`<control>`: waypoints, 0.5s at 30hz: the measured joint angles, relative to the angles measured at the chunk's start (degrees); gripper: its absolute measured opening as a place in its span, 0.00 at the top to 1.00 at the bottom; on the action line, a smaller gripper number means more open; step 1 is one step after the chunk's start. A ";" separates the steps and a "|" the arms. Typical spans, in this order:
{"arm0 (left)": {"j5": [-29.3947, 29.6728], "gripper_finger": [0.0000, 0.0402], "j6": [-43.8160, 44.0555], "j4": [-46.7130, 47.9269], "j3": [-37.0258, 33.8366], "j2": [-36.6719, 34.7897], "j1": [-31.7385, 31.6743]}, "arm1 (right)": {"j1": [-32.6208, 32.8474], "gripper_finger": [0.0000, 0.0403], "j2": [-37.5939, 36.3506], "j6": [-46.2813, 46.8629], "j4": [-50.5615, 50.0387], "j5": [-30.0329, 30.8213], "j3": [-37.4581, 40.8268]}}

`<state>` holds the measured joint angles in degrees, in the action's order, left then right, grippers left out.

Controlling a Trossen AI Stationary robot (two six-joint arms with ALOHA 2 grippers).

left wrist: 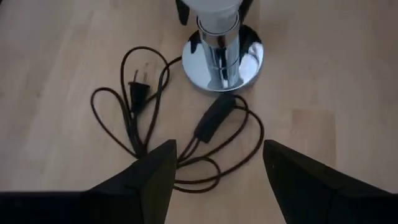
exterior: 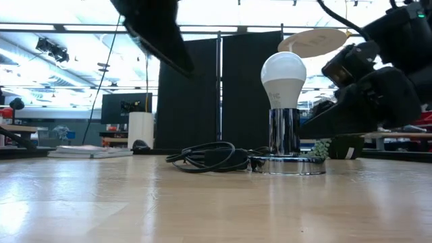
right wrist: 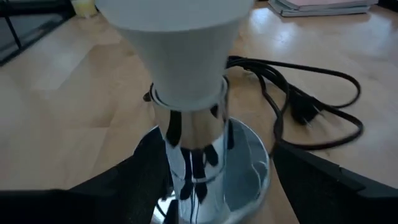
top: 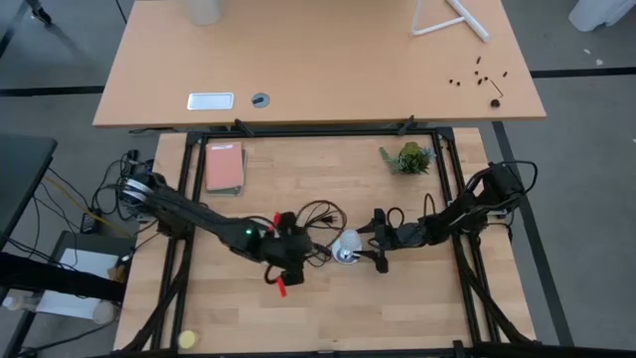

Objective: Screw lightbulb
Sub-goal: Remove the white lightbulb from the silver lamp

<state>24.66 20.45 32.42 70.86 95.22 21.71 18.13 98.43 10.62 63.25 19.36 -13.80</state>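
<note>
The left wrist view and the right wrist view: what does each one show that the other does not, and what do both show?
Only the left wrist view shows the inline switch on the black cord. Only the right wrist view shows the pink books at the table edge and the lightbulb's neck sitting in the chrome socket. Both show the lightbulb, the socket's round base, the cord's plug and the wooden table.

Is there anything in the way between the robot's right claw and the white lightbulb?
Nothing visible is. The right gripper sits open right next to the lightbulb, which already stands upright in the shiny socket, and the gap between them looks bare. The black cord lies on the other side, nearer the open left gripper.
</note>
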 joint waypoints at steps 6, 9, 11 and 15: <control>1.29 0.39 2.43 -5.95 -8.03 -3.49 -0.02 | -1.37 0.26 0.01 -3.59 -6.57 -0.37 -4.96; 1.23 0.39 2.72 -5.25 -8.13 -3.55 0.03 | -3.59 0.27 0.02 -4.90 -5.68 -2.10 -5.35; 1.21 0.39 2.58 -5.42 -8.12 -3.56 0.08 | -5.41 0.28 0.02 -5.14 -4.49 -3.98 -5.42; 1.71 0.39 1.87 -5.92 -8.12 -3.56 0.03 | -8.55 0.31 1.02 -6.25 -1.72 -7.33 -5.49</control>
<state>26.37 22.32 26.50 62.74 91.66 21.74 9.58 99.46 4.36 61.53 12.03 -19.30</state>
